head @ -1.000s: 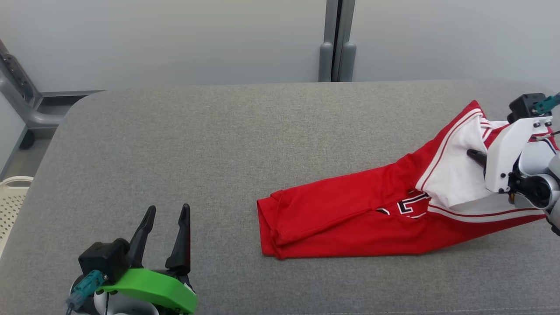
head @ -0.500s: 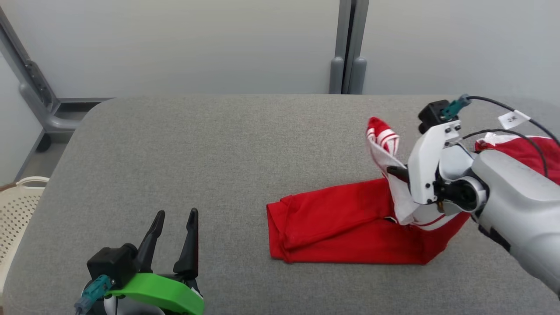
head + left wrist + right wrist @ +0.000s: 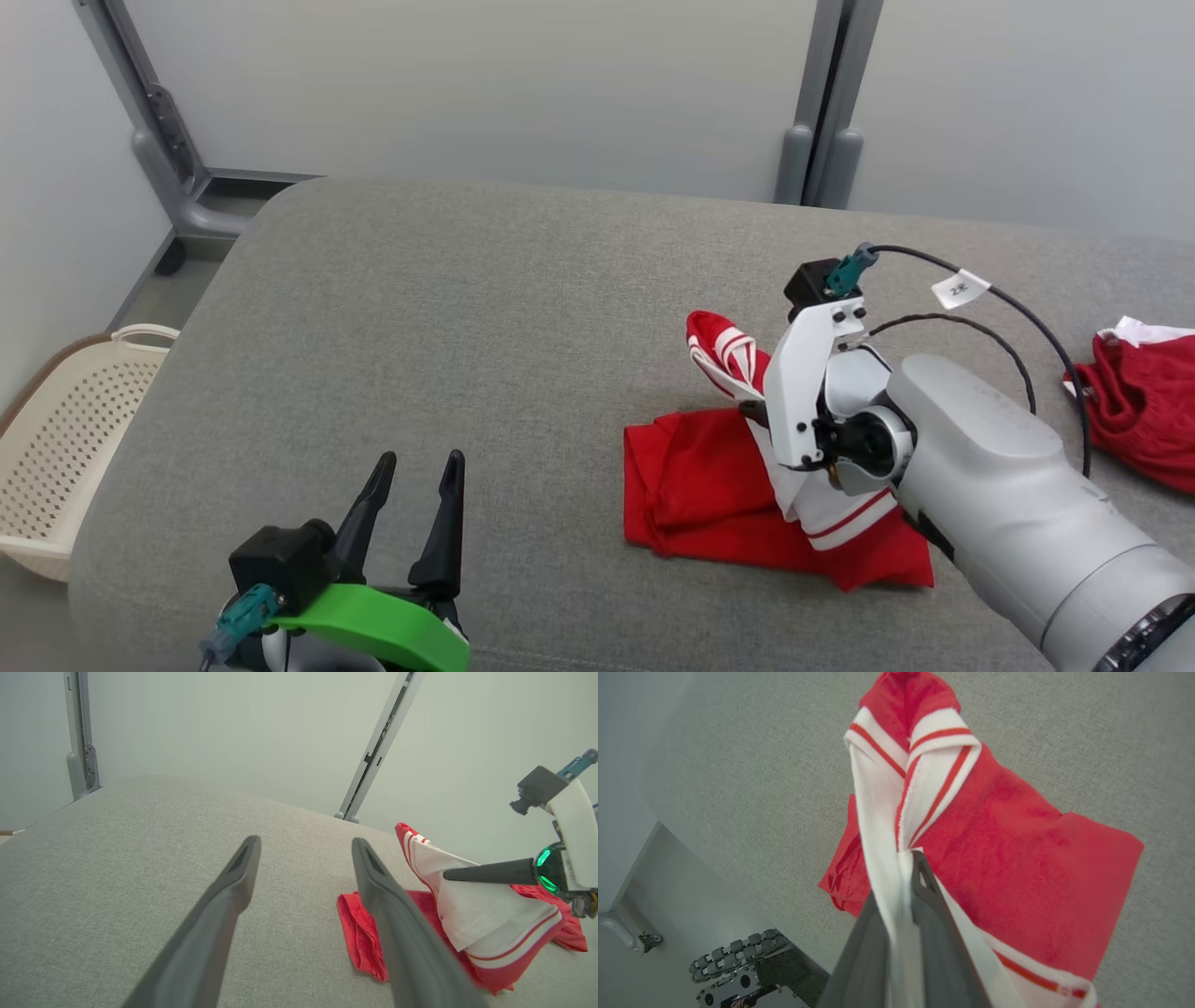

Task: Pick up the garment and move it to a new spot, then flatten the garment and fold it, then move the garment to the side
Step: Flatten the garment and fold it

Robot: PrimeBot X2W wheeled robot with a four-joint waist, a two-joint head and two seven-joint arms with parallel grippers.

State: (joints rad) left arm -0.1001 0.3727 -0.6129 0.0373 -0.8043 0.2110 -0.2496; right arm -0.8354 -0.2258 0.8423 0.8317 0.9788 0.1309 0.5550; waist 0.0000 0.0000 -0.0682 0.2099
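Right end effector point(image 3: 908, 861) is pinched on the garment point(image 3: 709, 476): the white striped edge is clamped between the fingers and held raised above the grey surface point(image 3: 467, 308). The rest of the red garment is bunched in folds on the surface, right of centre, below the wrist. Left end effector point(image 3: 421, 457) is spread, held above the surface at lower left, well apart from the garment. A second red cloth point(image 3: 1139, 411) is seen at the right edge, a cream basket point(image 3: 65, 439) beside the surface at left.

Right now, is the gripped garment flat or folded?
Partly folded: the right gripper holds one end of the garment raised above the rest.
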